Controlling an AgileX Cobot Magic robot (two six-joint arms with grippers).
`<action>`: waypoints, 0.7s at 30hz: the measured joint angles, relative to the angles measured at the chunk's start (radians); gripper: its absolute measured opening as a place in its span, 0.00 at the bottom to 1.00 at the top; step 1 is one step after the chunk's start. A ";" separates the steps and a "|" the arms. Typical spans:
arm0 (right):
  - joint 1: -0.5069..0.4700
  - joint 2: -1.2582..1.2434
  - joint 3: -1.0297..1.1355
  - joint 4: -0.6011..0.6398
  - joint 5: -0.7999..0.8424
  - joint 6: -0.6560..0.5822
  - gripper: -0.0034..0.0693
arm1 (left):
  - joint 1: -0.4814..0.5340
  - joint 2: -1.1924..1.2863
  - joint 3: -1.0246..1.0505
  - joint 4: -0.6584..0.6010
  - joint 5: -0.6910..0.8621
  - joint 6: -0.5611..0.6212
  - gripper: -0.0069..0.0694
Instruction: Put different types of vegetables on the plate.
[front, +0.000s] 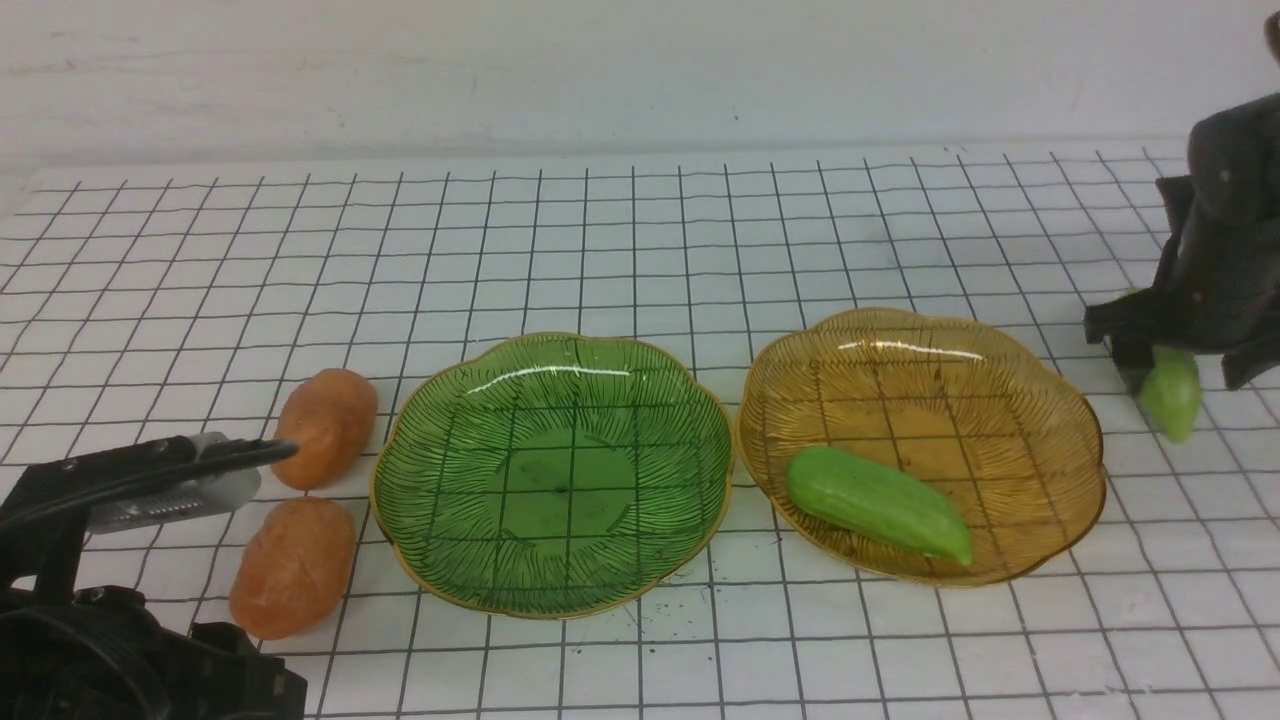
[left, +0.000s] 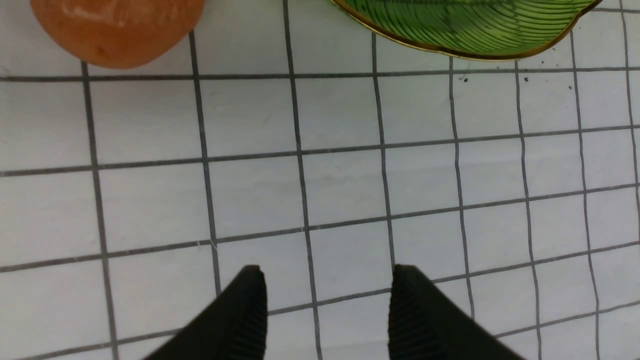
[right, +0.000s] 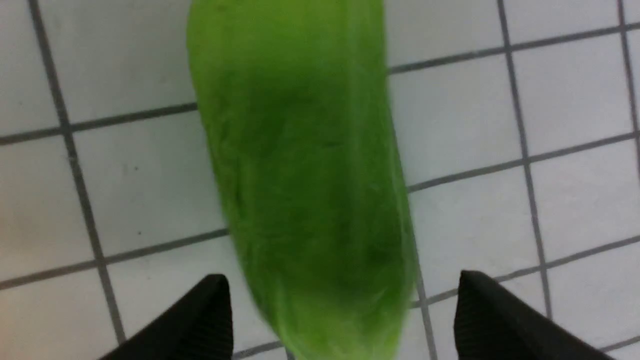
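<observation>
The right gripper (right: 342, 275) stands wide open, its jaws on either side of a green gourd (front: 1172, 398) and clear of its skin. It has hold of nothing. This gourd lies on the counter (front: 640, 220) just outside the amber plate (front: 920, 390), on the side toward the robot's right. The right wrist view shows it blurred, so you cannot read fine detail of its surface.

A second gourd (front: 878, 503) lies inside the amber plate, on the near part of its floor, with its tapered end toward the rim. The amber plate therefore holds one type only.

The left gripper (left: 327, 280) is about half open with bare counter between its jaws. It holds nothing. It hangs low on the far side of the green plate (front: 555, 480) from the amber plate, near the two potatoes.

The green plate sits just beside the amber plate and holds nothing. The far potato (front: 325, 428) and the near potato (front: 293, 567) lie on the counter beyond it, well apart from the amber plate.

Judgement: the task is partly done. Each arm is placed on the side where its own vegetables lie, which keeps reaches short.

Caution: the gourd is smooth and tapered. Grip it across its thick middle, or it may squirt out of the jaws.
</observation>
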 joint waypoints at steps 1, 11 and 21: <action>0.000 0.008 0.000 0.001 0.000 0.000 0.80 | 0.000 0.000 0.000 0.000 0.000 0.000 0.50; 0.000 -0.003 -0.043 0.020 0.076 -0.073 0.55 | 0.000 0.000 0.000 0.000 0.000 0.000 0.50; 0.006 -0.189 -0.068 0.403 0.194 -0.239 0.55 | 0.000 0.000 0.000 0.000 0.000 0.000 0.50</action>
